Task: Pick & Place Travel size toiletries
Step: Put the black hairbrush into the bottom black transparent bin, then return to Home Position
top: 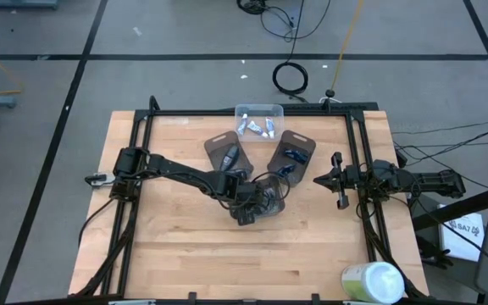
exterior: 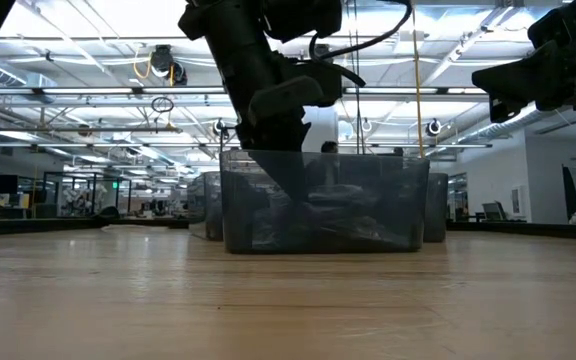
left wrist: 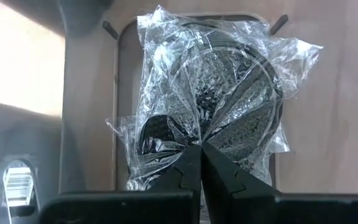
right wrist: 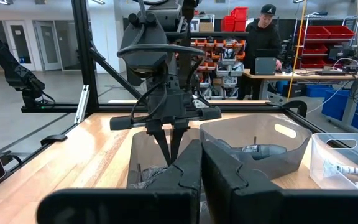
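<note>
Over the middle of the surface, your left pincer is clenched on the crinkled wrap of the dark discs, hanging straight down in the grey tray (lift vertically). The right pincer, clenched empty, waits near the right edge.

Two dark arms, black cables looped along links; black notched fingers.
</note>
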Action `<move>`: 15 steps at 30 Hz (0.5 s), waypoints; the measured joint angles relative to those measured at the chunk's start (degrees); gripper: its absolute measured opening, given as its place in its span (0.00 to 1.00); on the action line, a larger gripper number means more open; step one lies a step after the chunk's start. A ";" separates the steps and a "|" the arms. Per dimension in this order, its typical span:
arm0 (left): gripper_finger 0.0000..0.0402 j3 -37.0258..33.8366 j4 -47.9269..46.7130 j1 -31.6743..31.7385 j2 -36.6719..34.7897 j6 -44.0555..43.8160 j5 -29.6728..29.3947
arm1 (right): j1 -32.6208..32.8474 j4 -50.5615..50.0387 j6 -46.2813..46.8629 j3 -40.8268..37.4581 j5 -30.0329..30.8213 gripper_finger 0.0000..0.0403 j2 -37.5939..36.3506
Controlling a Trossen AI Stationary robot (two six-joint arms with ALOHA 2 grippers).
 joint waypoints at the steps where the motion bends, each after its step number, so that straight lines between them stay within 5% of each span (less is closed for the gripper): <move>1: 0.01 0.00 0.00 0.06 0.00 -0.86 0.03 | -0.02 0.00 0.00 0.02 0.00 0.01 0.00; 6: 0.11 0.00 0.00 0.12 -0.01 -2.51 2.02 | 0.00 0.00 0.00 0.00 -0.01 0.01 0.00; 15: 0.44 0.00 0.09 0.43 -1.58 -4.34 2.44 | 0.00 -0.02 -0.01 0.00 -0.01 0.01 0.00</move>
